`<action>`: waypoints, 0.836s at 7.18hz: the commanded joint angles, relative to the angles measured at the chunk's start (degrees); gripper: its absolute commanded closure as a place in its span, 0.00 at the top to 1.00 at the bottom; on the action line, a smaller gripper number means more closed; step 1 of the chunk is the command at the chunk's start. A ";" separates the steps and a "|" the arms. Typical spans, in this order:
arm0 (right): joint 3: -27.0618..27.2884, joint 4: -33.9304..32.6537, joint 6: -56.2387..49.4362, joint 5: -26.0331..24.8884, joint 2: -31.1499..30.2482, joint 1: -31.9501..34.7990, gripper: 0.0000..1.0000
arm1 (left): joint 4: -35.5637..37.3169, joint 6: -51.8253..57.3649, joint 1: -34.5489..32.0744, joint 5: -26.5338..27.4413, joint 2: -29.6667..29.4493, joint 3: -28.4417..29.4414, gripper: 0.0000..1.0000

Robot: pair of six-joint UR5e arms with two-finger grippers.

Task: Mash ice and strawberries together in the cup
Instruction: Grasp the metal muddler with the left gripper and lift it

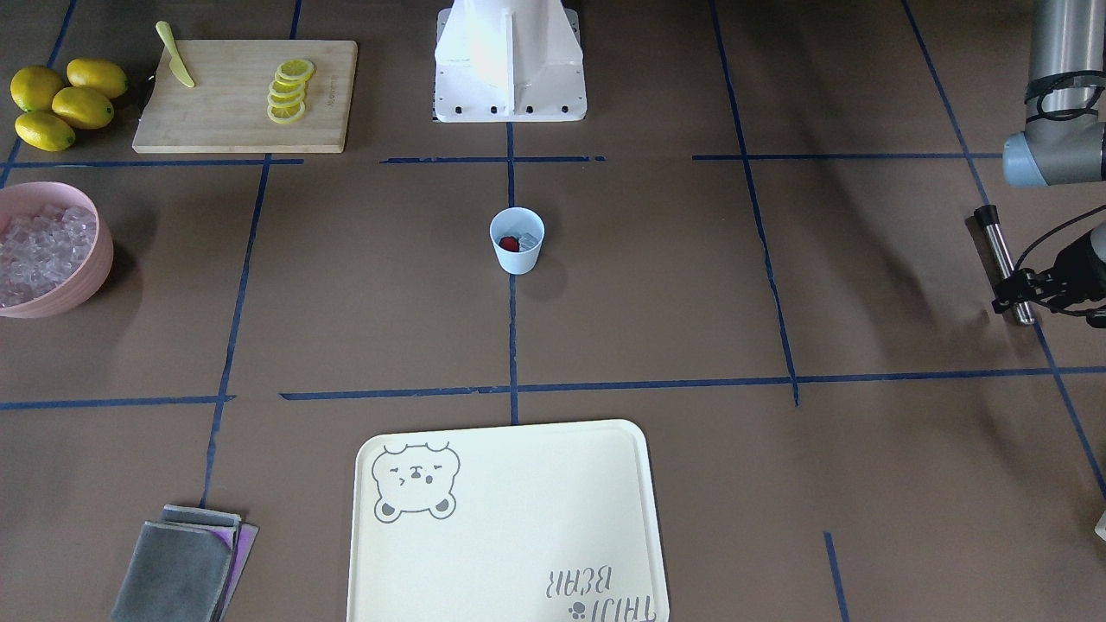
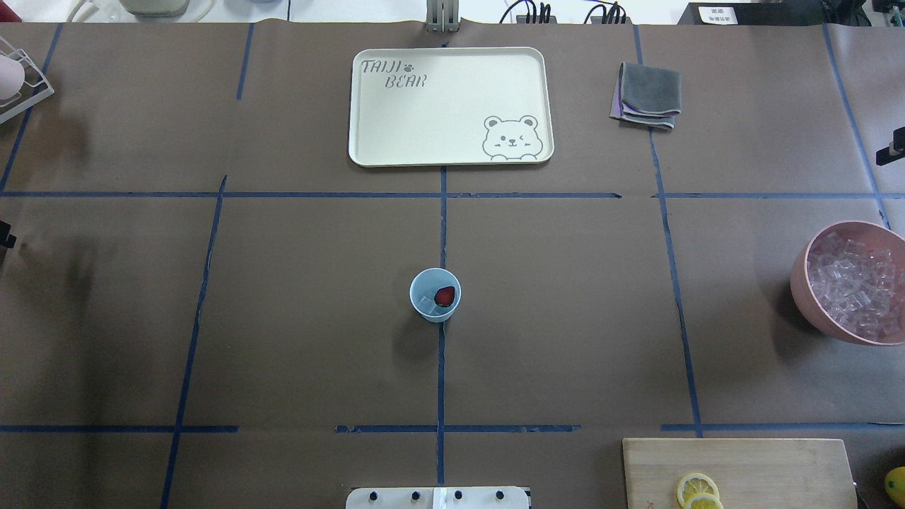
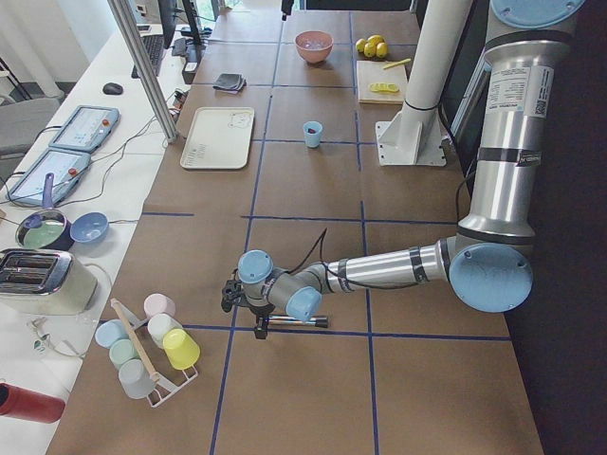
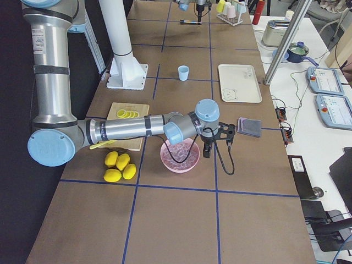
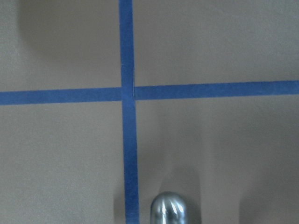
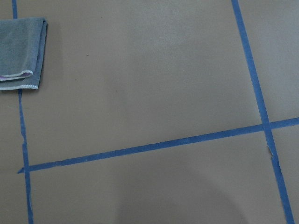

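The cup (image 2: 435,317) holds ice (image 2: 426,305) and a strawberry (image 2: 445,295).

A brown table surface (image 5: 219,154) fills the view, crossed by two strips of blue tape: a vertical strip (image 5: 127,42) and a horizontal strip (image 5: 219,88), meeting left of centre. The rounded, shiny metal tip (image 5: 169,208) of a rod pokes in from below, just beside the vertical strip, with soft shadow around it.

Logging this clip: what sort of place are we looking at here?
Most likely a robotics lab staged as a drink-prep counter: blue tape grids the paper-covered table, control tablets sit on a side bench, and a cutting board and ice-filled bowl serve as props.
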 commanded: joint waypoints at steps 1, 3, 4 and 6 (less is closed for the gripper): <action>0.01 0.00 0.07 0.04 0.00 0.00 1.00 | -0.12 0.19 0.05 0.00 0.02 0.04 0.07; 0.18 0.00 0.07 0.13 0.17 0.00 1.00 | -0.12 0.19 0.05 -2.44 -0.33 -0.92 0.00; 0.18 0.00 0.24 0.13 0.17 0.00 1.00 | 0.93 -0.33 -0.04 -11.17 -1.20 -6.23 0.00; 0.97 0.00 1.64 0.39 0.26 0.00 1.00 | 2.26 -4.72 -0.13 -14.68 -5.14 -17.32 0.00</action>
